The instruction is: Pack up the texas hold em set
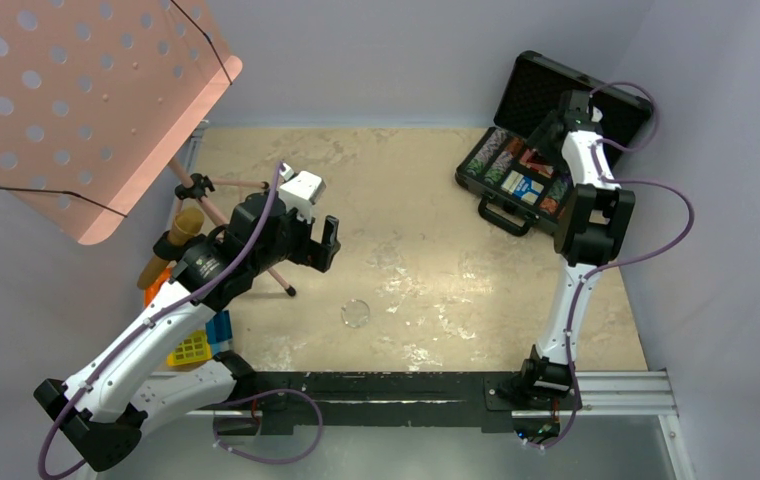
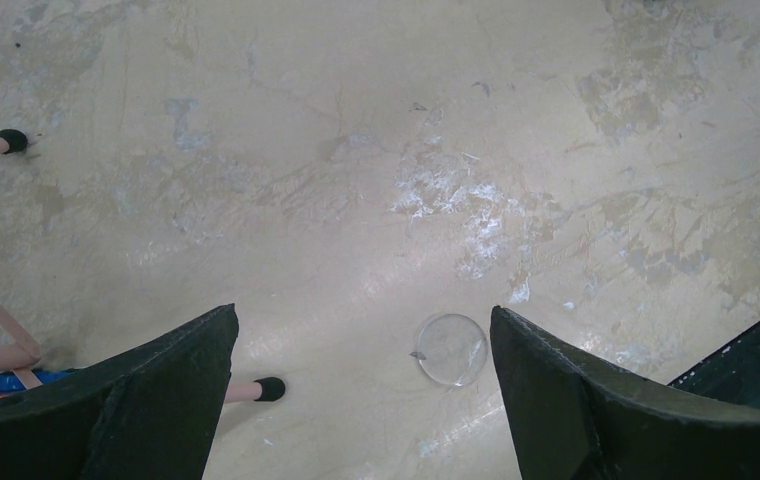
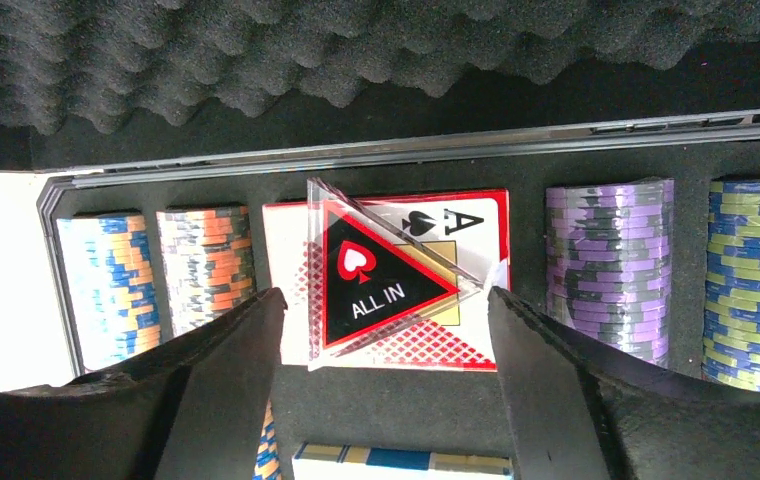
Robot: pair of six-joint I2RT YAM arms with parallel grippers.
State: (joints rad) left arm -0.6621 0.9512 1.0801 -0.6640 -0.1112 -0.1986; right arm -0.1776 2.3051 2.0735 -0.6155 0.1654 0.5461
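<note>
My right gripper (image 3: 386,300): jaws apart, straddling dark triangular ALL IN marker (image 3: 376,275) on red card deck (image 3: 426,345) in open black foam-lined briefcase (image 1: 546,95). My left gripper (image 2: 361,315): jaws wide apart above 1 clear round button (image 2: 451,348).

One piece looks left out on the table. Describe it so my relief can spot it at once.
On the tan table, look at the bare middle stretch, toward the near edge. A small round button lies flat there, near the open left claw. It is clear as glass, unlike the coloured chips in the black case.
</note>
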